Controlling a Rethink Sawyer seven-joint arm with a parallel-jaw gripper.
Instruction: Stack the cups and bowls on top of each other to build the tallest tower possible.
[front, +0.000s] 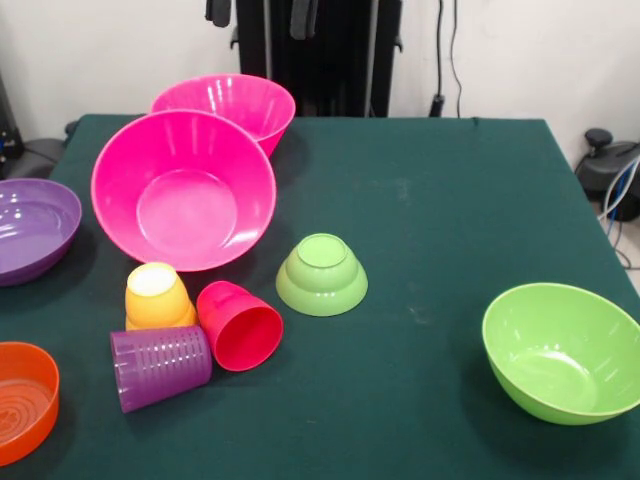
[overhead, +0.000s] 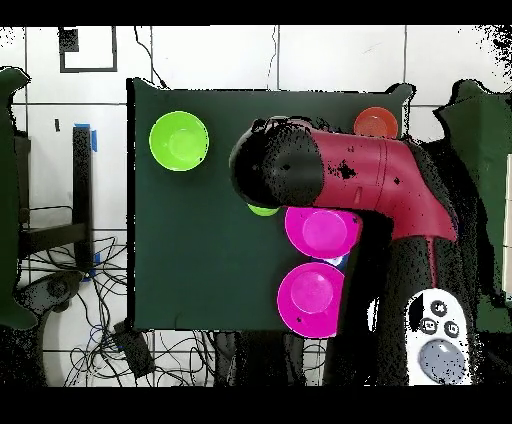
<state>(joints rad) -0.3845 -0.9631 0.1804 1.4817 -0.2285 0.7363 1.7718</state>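
The red-and-black arm (overhead: 370, 180) reaches out over the table's middle.

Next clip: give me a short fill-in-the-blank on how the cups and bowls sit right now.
The purple cup lies on its ____.
The small green bowl sits upside ____.
The yellow cup touches the ____ cup.
The lime bowl stands ____, away from the others.

Missing: side; down; red; alone

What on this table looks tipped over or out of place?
The red cup and purple cup lie on their sides. The yellow-orange cup and small green bowl sit upside down. One pink bowl leans, tilted.
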